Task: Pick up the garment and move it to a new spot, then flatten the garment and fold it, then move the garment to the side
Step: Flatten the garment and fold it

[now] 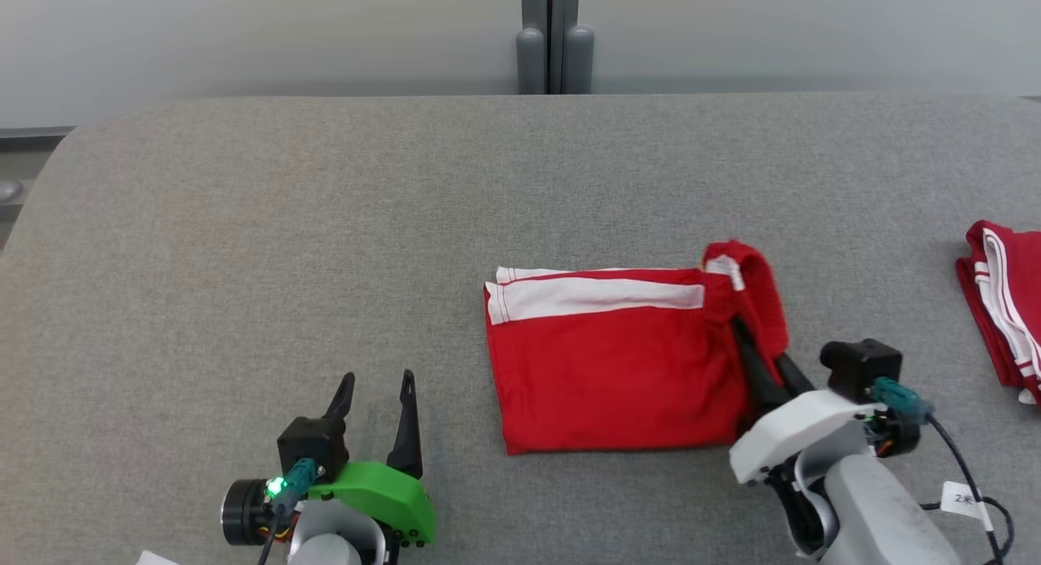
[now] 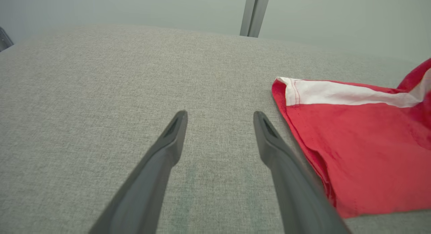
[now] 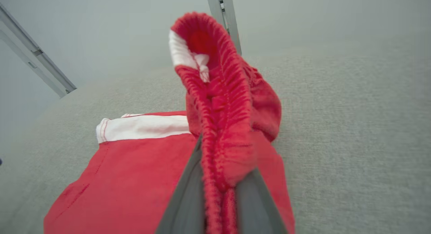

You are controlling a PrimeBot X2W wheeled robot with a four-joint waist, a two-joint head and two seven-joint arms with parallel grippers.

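A red garment (image 1: 610, 370) with a white stripe lies folded flat in the middle of the grey table (image 1: 285, 223). Its gathered waistband at the right end is lifted into a hump. My right gripper (image 1: 752, 341) is shut on that waistband; in the right wrist view the ribbed red band rises pinched between the two fingers of the right gripper (image 3: 219, 170), and the garment (image 3: 128, 180) spreads out to the left below. My left gripper (image 1: 377, 378) stands open over bare table left of the garment. In the left wrist view, the left gripper (image 2: 220, 116) holds nothing and the garment (image 2: 363, 139) lies just right of it.
A second red and white garment (image 1: 1004, 305) lies folded at the table's right edge. A grey post (image 1: 553, 36) stands behind the table's far edge against a pale wall. The table's left half is bare grey fabric.
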